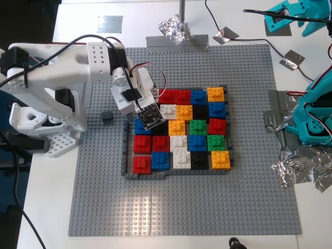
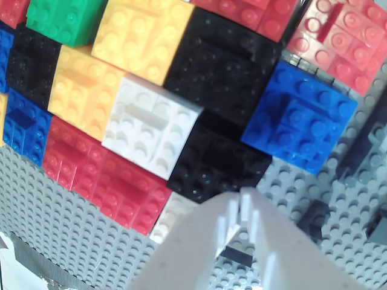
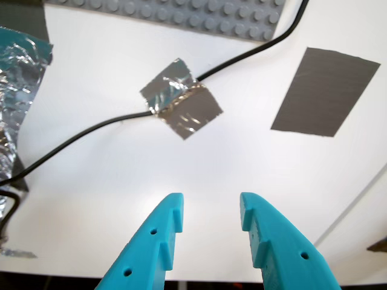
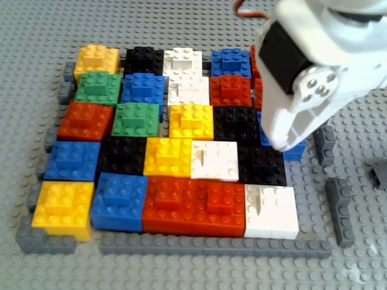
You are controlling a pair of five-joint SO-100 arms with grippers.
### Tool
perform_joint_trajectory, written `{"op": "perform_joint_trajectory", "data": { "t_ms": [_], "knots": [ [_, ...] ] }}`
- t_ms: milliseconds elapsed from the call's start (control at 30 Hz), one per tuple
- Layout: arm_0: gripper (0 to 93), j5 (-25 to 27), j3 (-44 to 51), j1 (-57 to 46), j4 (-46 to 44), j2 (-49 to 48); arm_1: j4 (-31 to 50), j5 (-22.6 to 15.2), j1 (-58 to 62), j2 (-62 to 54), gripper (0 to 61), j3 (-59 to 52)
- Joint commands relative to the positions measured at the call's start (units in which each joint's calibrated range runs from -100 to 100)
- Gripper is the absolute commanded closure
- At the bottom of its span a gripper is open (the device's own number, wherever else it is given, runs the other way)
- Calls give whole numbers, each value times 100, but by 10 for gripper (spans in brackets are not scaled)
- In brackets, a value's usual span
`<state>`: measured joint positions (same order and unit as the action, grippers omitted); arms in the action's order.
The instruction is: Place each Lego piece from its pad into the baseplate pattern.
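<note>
A white tabletop [image 1: 46, 207] carries the large grey studded plate holding the baseplate pattern [image 1: 179, 132], centre of the exterior view; my first gripper [image 1: 148, 115], white, hangs over the mosaic's upper-left corner; my second gripper [image 1: 290, 18], teal, sits at the upper right of that view, well apart. First wrist view: the white fingers [image 2: 233, 226] nearly meet, nothing visibly between them, beside a black brick [image 2: 221, 160]. Second wrist view: teal fingers [image 3: 163, 232] parted and empty above a grey tape pad [image 3: 323, 90], no red Lego piece on it. Other view: red bricks [image 4: 193, 205] lie in the near row.
</note>
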<state>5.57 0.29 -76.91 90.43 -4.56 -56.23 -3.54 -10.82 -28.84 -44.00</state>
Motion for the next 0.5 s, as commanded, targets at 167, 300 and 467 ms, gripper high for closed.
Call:
{"op": "perform_joint_trajectory", "data": {
  "t_ms": [167, 300, 467],
  "knots": [
    [815, 17, 84, -45, -4, -196, -1504, -151, 142, -832, 612, 631],
    [815, 17, 84, -45, -4, -196, -1561, -283, 498, -961, 612, 278],
    [815, 17, 84, -45, -4, -196, -1008, -508, 882, -1013, 612, -462]
  ]
}}
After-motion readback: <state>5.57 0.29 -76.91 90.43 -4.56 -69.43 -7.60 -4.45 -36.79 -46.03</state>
